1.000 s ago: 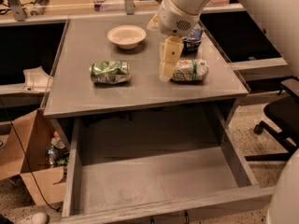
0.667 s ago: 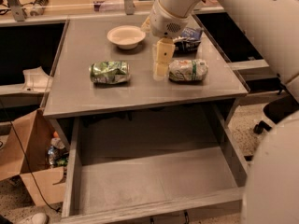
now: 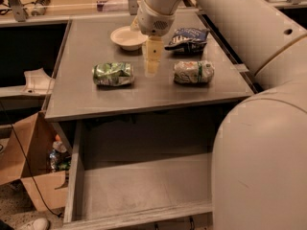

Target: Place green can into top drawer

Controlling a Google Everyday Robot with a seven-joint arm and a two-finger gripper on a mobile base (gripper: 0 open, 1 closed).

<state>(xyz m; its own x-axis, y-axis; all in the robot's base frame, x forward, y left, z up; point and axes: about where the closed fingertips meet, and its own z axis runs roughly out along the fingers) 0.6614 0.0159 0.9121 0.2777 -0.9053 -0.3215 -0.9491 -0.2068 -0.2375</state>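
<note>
The green can [image 3: 113, 74] lies on its side on the grey tabletop [image 3: 144, 92], left of centre. My gripper [image 3: 152, 59] hangs over the tabletop just to the right of the green can, between it and a whitish can, and holds nothing that I can see. The top drawer [image 3: 144, 188] is pulled out below the table's front edge, and nothing lies on the part of its flat bottom that shows. My arm hides the drawer's right part.
A whitish can with green marks [image 3: 194, 72] lies to the right of the gripper. A blue snack bag [image 3: 188, 38] and a white bowl [image 3: 127, 36] sit behind it. A cardboard box [image 3: 29, 169] with bottles stands on the floor at the left.
The gripper has moved left from beside the whitish can toward the green can. My arm now fills more of the right side of the view.
</note>
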